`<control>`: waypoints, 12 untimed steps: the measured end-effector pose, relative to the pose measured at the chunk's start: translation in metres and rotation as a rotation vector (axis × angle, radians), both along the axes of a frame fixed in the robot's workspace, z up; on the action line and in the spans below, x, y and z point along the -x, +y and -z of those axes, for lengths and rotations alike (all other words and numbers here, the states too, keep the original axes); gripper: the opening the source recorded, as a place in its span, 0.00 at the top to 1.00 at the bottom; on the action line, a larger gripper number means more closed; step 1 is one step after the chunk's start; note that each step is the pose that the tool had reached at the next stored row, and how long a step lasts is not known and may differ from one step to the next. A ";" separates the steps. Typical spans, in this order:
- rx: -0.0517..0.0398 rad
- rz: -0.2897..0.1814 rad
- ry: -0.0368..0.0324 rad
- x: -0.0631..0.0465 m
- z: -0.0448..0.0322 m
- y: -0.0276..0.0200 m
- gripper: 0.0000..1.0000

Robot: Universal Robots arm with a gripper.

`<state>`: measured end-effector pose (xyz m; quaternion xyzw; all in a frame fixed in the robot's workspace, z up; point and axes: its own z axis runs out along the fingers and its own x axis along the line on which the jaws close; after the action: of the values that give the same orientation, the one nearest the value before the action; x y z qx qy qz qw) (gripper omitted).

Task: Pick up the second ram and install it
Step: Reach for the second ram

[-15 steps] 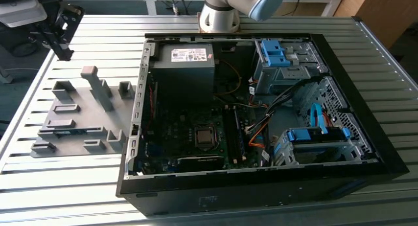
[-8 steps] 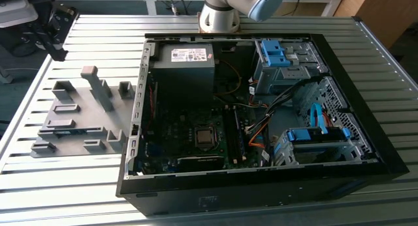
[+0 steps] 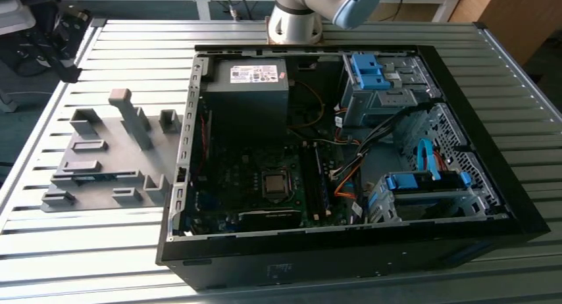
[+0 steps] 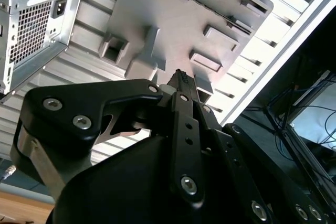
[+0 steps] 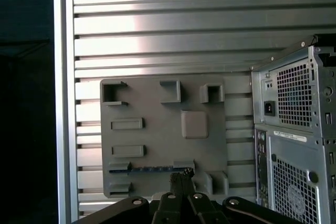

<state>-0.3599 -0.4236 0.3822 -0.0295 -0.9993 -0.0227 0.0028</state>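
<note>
**Gripper (image 5: 181,176) shut, holding nothing**

Jaws stand together with nothing between them, well above the grey holder tray (image 5: 157,140). The second ram (image 5: 149,170) stands on edge in a tray slot, upper edge exposed, evidently so it can be pinched from above. The computer case (image 3: 351,264) lies open beside the tray, board facing up.
</note>
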 end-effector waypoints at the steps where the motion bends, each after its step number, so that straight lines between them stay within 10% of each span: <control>1: 0.0000 0.000 0.0000 0.002 0.0000 0.0000 0.89; 12: 0.0000 0.000 0.0001 0.010 0.0001 0.0000 0.89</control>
<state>-0.3700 -0.4236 0.3821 -0.0295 -0.9993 -0.0226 0.0029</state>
